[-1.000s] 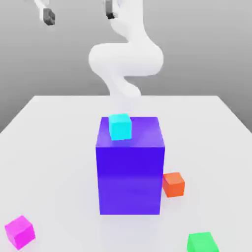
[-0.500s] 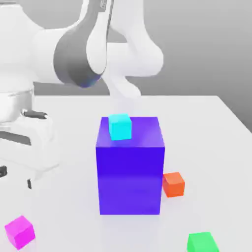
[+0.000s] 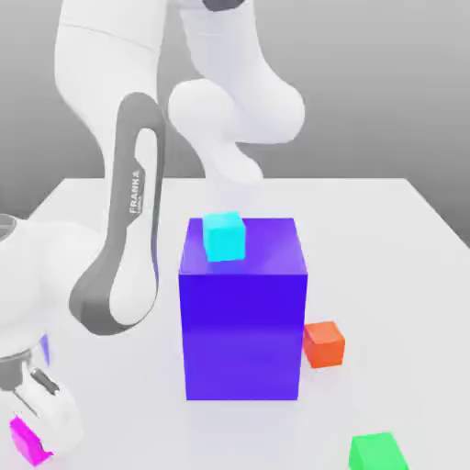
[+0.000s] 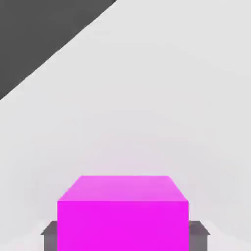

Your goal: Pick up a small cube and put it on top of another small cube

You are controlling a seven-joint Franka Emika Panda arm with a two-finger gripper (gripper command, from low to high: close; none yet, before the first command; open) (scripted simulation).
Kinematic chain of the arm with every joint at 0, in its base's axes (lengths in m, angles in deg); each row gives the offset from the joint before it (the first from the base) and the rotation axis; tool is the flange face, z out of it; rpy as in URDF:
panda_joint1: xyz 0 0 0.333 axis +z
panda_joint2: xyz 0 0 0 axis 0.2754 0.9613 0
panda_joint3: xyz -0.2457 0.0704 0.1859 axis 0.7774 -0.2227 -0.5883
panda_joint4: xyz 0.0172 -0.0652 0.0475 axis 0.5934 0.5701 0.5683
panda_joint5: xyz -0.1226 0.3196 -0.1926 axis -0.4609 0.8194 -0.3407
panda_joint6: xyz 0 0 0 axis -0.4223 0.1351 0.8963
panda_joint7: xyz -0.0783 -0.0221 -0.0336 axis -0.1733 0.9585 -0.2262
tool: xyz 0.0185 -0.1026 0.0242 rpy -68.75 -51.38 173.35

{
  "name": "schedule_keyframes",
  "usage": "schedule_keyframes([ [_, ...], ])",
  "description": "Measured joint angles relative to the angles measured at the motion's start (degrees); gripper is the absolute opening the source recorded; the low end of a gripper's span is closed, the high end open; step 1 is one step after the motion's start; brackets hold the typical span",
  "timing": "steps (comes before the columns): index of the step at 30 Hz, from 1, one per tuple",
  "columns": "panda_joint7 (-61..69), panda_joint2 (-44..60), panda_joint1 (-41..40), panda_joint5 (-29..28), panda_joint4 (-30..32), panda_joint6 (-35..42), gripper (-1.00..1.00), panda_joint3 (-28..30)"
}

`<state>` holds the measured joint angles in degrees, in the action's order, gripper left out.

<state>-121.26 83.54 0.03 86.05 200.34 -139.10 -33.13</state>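
Gripping the magenta cube (image 4: 123, 225) snugly between both closed fingers (image 4: 198, 238)

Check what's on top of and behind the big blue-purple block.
On top: the cyan cube, near the top face's left side in the exterior view. Behind: the block covers the table there, so I can't tell what it hides.

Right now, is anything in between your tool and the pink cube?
No, nothing that I can see. The pink cube sits between the two fingers of my tool, and they touch it on both sides. The big blue block stands off to the exterior view's right, not in between.
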Motion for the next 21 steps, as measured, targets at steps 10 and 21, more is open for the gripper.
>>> schedule_keyframes([
  [10,-1.6,-9.9,8.0,-6.8,1.8,8.1,-1.00,-1.1],
  [21,2.1,-14.3,24.6,-15.7,2.0,11.4,-1.00,-14.2],
])
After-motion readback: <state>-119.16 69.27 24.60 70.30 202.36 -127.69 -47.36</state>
